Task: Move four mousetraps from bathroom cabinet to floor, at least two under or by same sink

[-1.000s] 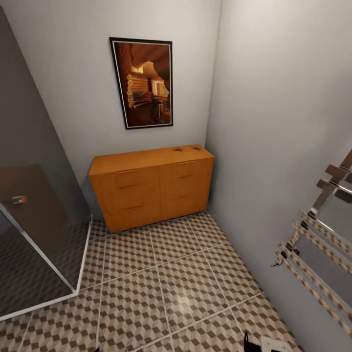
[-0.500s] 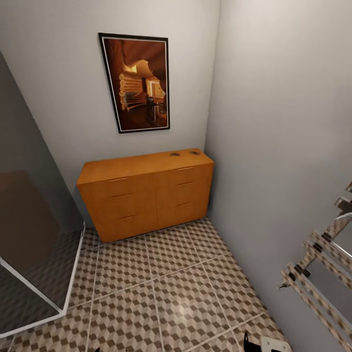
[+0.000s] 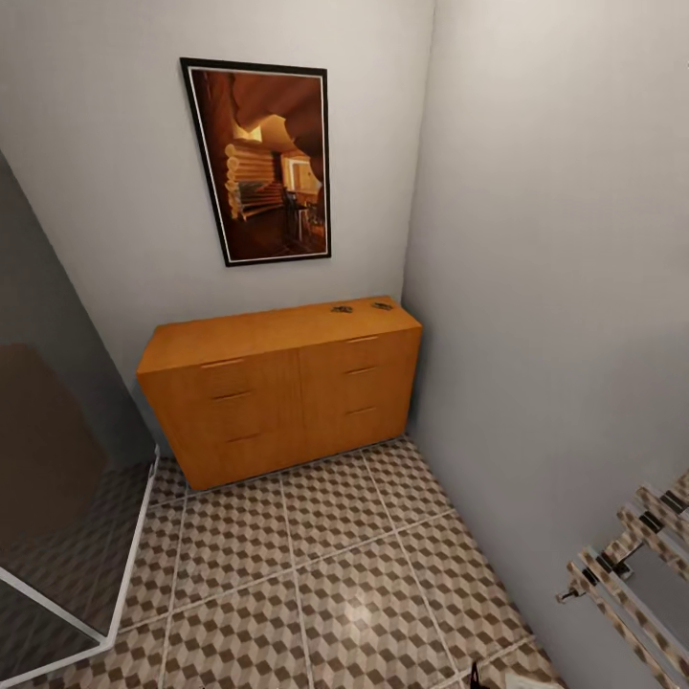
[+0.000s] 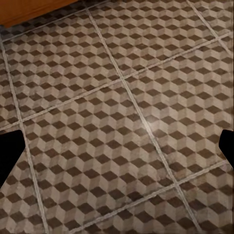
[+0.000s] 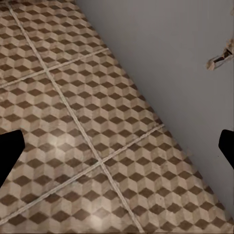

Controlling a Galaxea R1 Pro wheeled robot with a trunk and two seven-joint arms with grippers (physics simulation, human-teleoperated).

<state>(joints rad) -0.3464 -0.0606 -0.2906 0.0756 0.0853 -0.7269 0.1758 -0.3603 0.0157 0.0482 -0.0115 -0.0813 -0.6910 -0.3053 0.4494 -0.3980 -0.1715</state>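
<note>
The orange-brown cabinet [image 3: 277, 388] stands against the far wall in the corner, all drawers shut. Two tiny dark mousetraps lie on its top near the right end, one [image 3: 342, 308] just left of the other [image 3: 382, 306]. The cube-patterned bathroom floor [image 3: 316, 565] stretches from me to the cabinet's base. My left gripper [image 4: 117, 146] hangs open over bare tiles, black fingertips [image 4: 9, 153] far apart, nothing between them. My right gripper [image 5: 117, 146] is also open above tiles close to the right wall. The sink is out of view.
A glass shower enclosure [image 3: 57, 517] with a white base rail fills the left side. A chrome towel radiator [image 3: 632, 574] juts from the right wall [image 3: 555, 287]. A framed picture [image 3: 258, 158] hangs above the cabinet.
The camera has moved forward and turned: the cabinet sits slightly larger and lower in the frame, while the shower glass and the towel radiator have slid toward the edges. The mousetraps have not moved.
</note>
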